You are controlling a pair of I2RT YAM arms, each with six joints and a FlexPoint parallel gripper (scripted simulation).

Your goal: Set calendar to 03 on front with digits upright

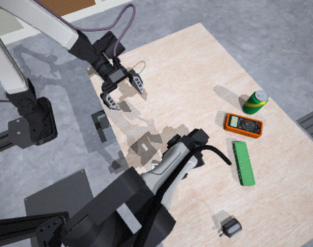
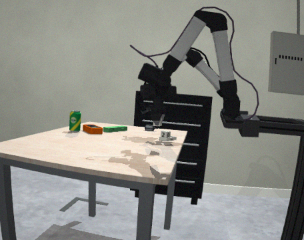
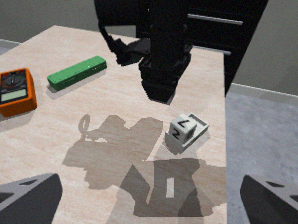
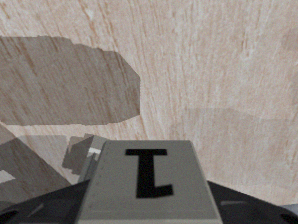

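Observation:
The tray (image 3: 196,136) (image 2: 173,138) stands near the table edge. A white cube (image 3: 182,130) (image 2: 164,135) sits in one end; one side shows 2, the top shows a digit like 7. The side toward the robot is too small to read surely. The tray's other end looks empty. My right gripper (image 4: 148,186) (image 3: 165,96) is shut on the other cube (image 4: 152,175), raised above the table beside the tray; its face shows 1, upside down in the right wrist view. My left gripper (image 1: 130,101) (image 3: 150,182) is open and empty, away from the tray.
A green and yellow can (image 1: 255,102) (image 2: 75,121), an orange multimeter (image 1: 244,125) (image 2: 93,129) and a green bar (image 1: 244,163) (image 2: 115,129) stand along the far side. A dark plug adapter (image 1: 231,227) (image 2: 149,127) lies apart. The right arm hides most of the tray in the top view.

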